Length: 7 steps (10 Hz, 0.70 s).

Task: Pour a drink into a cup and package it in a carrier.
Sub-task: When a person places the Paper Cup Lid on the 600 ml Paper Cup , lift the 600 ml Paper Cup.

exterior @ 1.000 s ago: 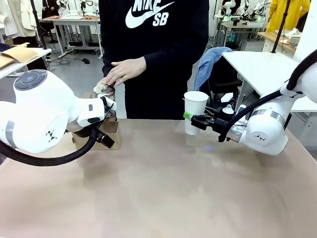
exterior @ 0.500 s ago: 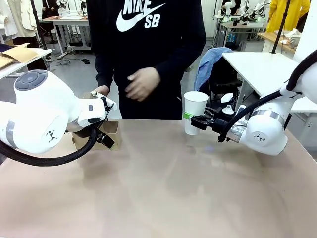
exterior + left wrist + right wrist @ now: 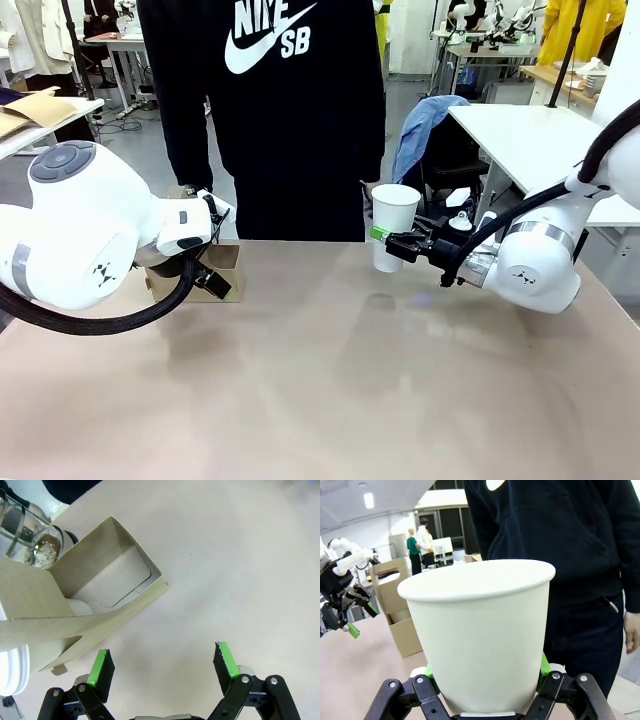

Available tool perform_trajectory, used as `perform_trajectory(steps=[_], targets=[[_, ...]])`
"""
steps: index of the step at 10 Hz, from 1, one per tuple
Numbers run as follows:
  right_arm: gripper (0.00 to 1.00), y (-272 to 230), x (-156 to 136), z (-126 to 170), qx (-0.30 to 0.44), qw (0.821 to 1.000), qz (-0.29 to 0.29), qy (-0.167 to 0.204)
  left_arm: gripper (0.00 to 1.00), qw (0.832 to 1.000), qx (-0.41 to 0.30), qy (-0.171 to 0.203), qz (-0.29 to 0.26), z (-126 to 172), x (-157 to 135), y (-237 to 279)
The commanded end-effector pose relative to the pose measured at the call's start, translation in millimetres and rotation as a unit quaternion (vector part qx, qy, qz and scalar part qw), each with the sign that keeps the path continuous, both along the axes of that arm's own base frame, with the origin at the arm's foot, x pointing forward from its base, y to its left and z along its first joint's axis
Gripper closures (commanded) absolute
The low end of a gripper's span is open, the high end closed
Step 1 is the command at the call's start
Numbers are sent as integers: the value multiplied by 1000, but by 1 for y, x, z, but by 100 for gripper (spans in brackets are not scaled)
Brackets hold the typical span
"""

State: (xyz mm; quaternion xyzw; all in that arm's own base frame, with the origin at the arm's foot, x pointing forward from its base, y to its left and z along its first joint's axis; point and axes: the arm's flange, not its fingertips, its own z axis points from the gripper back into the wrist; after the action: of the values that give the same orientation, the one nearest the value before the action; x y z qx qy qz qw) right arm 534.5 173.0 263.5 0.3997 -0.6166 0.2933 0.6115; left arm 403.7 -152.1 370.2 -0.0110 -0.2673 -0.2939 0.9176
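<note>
Right tool (image 3: 392,241) pinching the cup (image 3: 395,215) upright, far right of the table. Left tool (image 3: 162,662) spread, empty, just beside the carrier (image 3: 45,605), far left; glass jug (image 3: 22,535) touching it. Cup contents hidden. Judging: pour and packing both left.

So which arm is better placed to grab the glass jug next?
The left: its open claw hangs empty beside the carrier, with the jug just beyond. The right claw is shut on the cup.

cup (image 3: 480,635): matt white paper | carrier (image 3: 30,605): matt brown cardboard | jug (image 3: 22,535): glossy clear glass | table (image 3: 330,390): smooth matt
</note>
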Motion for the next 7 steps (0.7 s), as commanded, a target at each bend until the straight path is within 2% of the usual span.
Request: perform_trajectory(steps=[1, 7], targets=[[20, 2, -2, 5, -1, 1000, -7, -6, 0, 1000, -1, 0, 0, 0, 0, 0], [20, 2, -2, 5, -1, 1000, -7, -6, 0, 1000, -1, 0, 0, 0, 0, 0]])
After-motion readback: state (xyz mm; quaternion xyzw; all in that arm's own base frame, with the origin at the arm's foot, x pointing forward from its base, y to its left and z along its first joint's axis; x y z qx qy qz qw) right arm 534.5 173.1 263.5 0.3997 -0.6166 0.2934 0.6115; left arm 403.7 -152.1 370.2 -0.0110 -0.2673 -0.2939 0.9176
